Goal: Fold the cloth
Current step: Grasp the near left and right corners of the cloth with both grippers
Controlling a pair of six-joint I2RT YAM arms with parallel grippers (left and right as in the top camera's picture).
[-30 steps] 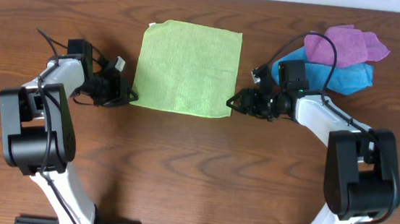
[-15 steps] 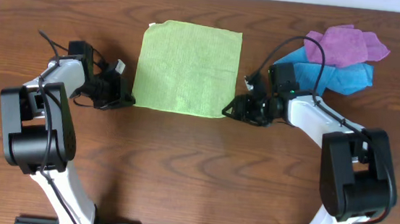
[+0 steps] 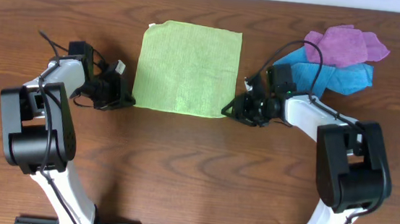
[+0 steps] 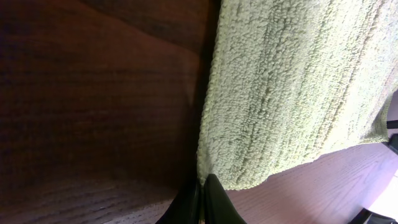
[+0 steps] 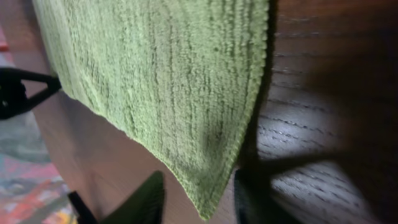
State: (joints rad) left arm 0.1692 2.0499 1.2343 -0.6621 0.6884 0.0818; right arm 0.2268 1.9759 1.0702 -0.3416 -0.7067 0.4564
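Note:
A light green cloth (image 3: 188,69) lies flat and square on the wooden table in the overhead view. My left gripper (image 3: 130,99) is at its near left corner, and in the left wrist view its fingers (image 4: 202,198) are shut on the cloth's edge (image 4: 292,93). My right gripper (image 3: 228,109) is at the near right corner. In the right wrist view its fingers (image 5: 198,198) are open with the cloth's corner (image 5: 186,106) between them.
A purple cloth (image 3: 345,45) and a blue cloth (image 3: 334,73) lie bunched at the back right, just behind my right arm. Bare wooden table (image 3: 195,169) stretches in front of the green cloth.
My right gripper has moved left until its open fingers straddle the cloth's near right corner. My left gripper has stayed in place and closed on the near left corner.

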